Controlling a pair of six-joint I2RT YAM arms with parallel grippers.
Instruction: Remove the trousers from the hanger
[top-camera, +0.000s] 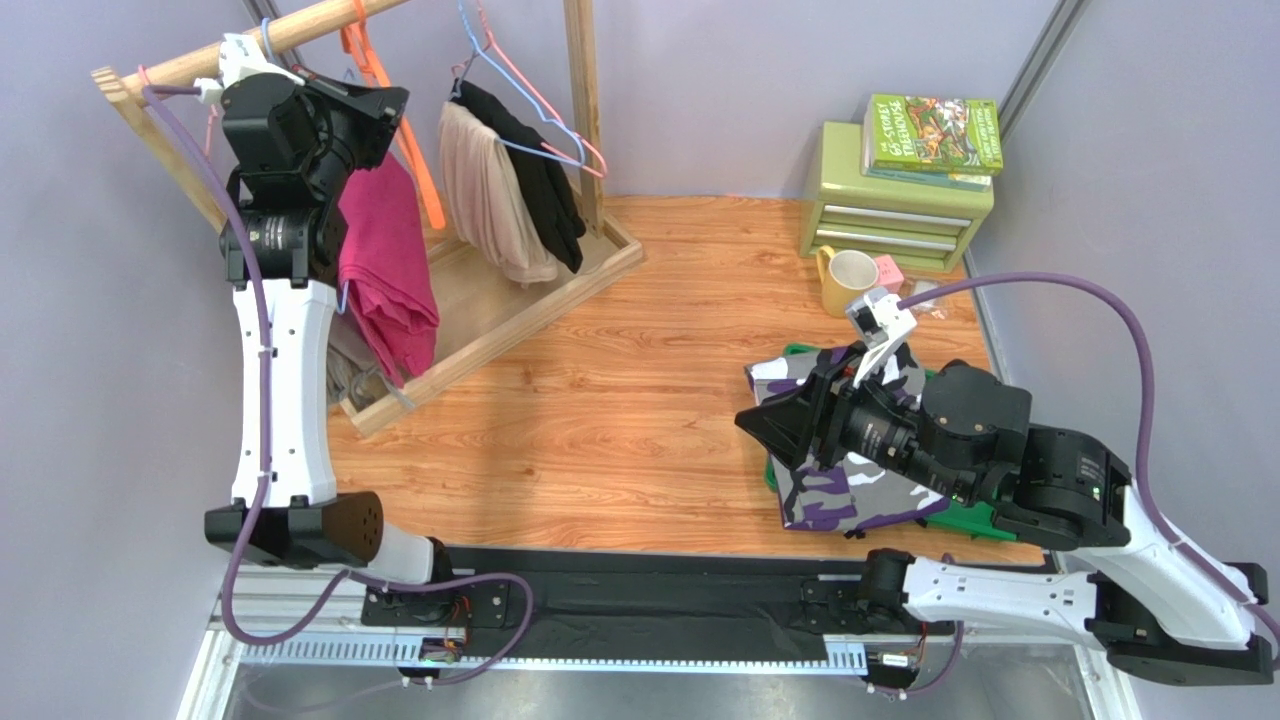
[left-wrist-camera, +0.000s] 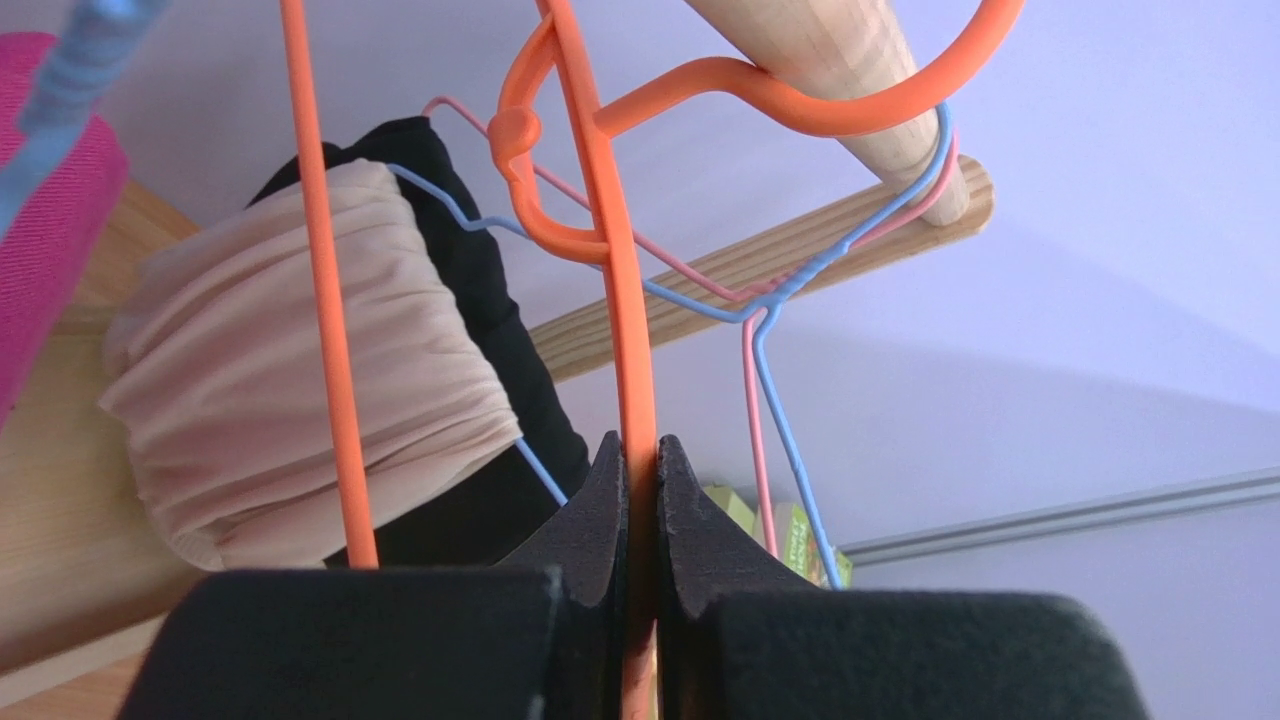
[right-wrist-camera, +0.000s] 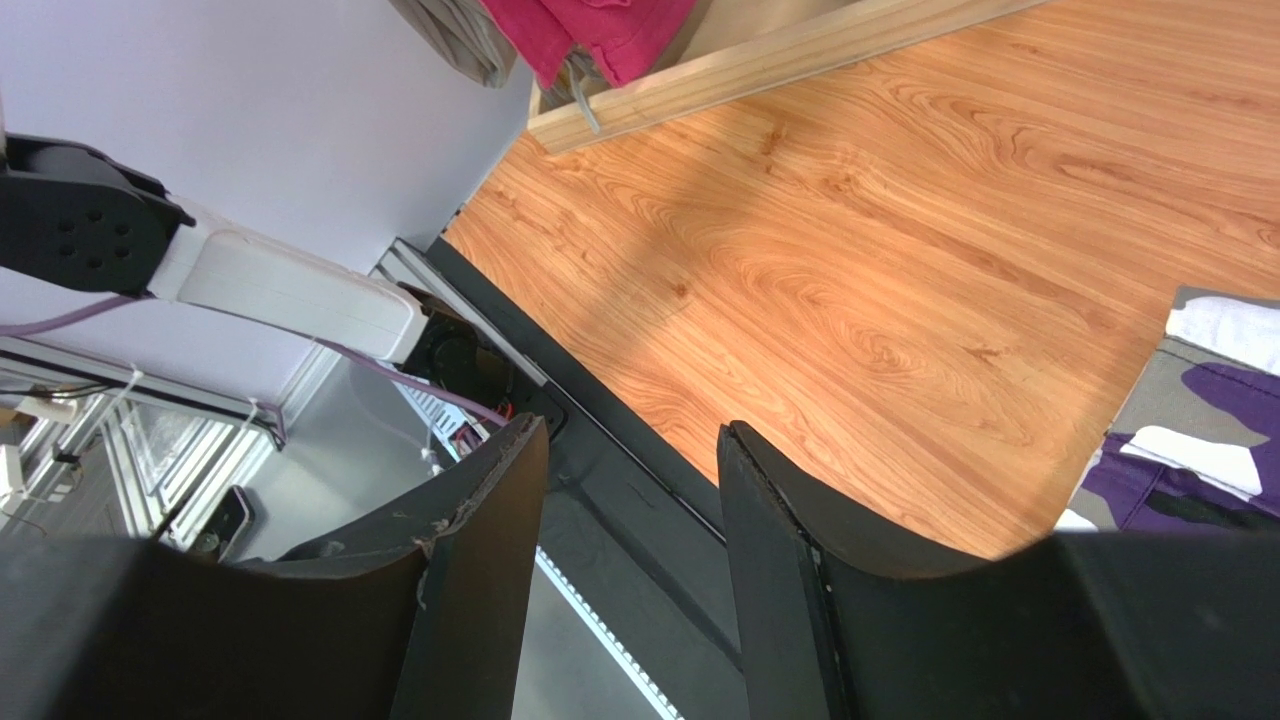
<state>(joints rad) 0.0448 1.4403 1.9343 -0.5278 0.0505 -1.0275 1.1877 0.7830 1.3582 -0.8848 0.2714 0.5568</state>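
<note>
The magenta trousers (top-camera: 388, 270) hang on the wooden rack (top-camera: 496, 323) at the far left, just below my left gripper (top-camera: 383, 108). In the left wrist view, that gripper (left-wrist-camera: 642, 458) is shut on the wire of an orange hanger (left-wrist-camera: 616, 255), whose hook goes round the wooden rail (left-wrist-camera: 842, 60). The camouflage trousers (top-camera: 824, 480) lie folded on the table at the right, partly under my right arm. My right gripper (right-wrist-camera: 624, 450) hovers open beside them with nothing between its fingers, and their edge (right-wrist-camera: 1187, 450) shows at the right of its view.
A beige garment (top-camera: 489, 188) and a black garment (top-camera: 549, 180) hang on pink and blue wire hangers further right on the rack. A green drawer box (top-camera: 894, 203) with a book (top-camera: 932, 132) and a yellow mug (top-camera: 849, 278) stand at the back right.
</note>
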